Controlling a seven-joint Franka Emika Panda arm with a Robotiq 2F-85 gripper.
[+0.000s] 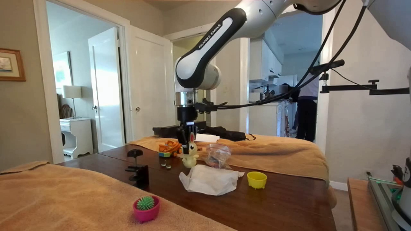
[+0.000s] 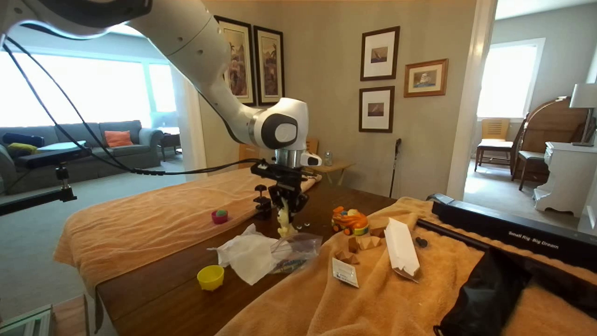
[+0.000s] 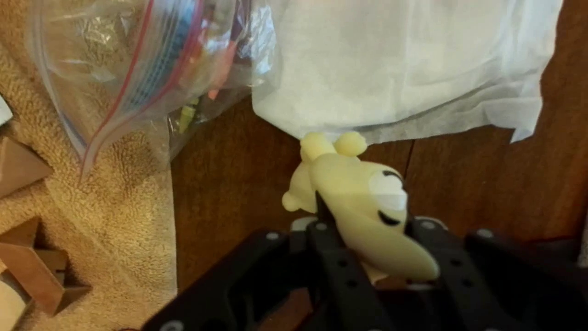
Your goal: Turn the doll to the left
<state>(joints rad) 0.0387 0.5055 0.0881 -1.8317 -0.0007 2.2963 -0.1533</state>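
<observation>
As turning the doll [image 1: 190, 160] presumably needs a firm hold, the hand [image 3: 367, 214] pinches its head; from where I stand, the doll appears upright on the surface [image 1: 282, 205] beside a white sheet [image 1: 212, 179].

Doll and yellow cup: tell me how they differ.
The doll is pale yellow with a face; the yellow cup is a stronger yellow, round and open-topped. The doll looks taller than the yellow cup in both exterior views. The pincer has the doll's head between its fingers, while the yellow cup stands upright on the table, apart from the pincer. Both are shades of yellow.
</observation>
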